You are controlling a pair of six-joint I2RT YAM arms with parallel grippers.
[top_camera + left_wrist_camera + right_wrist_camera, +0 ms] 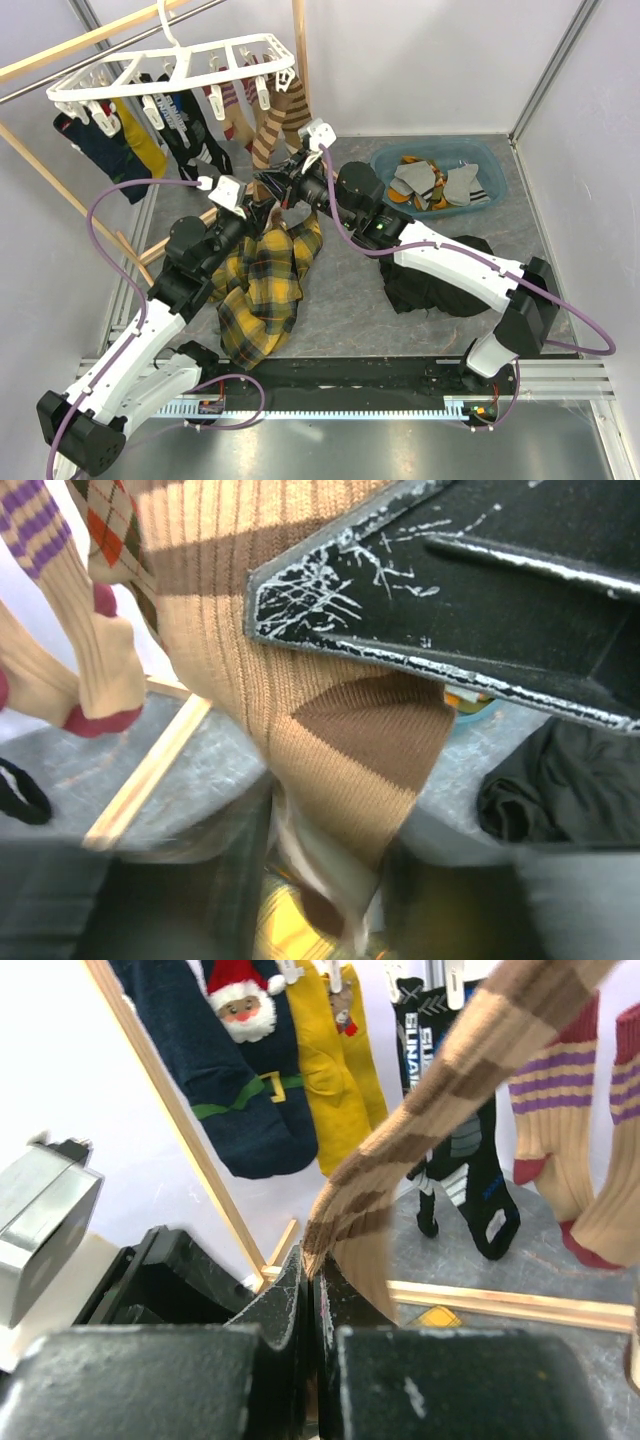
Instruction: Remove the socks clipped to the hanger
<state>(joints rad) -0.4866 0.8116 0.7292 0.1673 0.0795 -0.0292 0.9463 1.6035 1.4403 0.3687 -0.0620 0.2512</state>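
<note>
From above, the hanger (175, 68) hangs at the back left with socks (150, 130) clipped under it. My left gripper (258, 205) reaches below.

Left wrist: a striped sock (330, 730) lies against my finger (450, 580). I cannot tell whether I hold it.

Right wrist: my right gripper (312, 1260) is clenched partway along that sock.

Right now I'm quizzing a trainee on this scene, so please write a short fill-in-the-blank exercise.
The shut right gripper pinches a tan ribbed sock whose stripes are ___. The navy sock beside the mustard sock shows a ___ figure. Loose grey and orange socks lie in a plastic basin coloured ___.
Missing: brown; Santa; blue.
</note>
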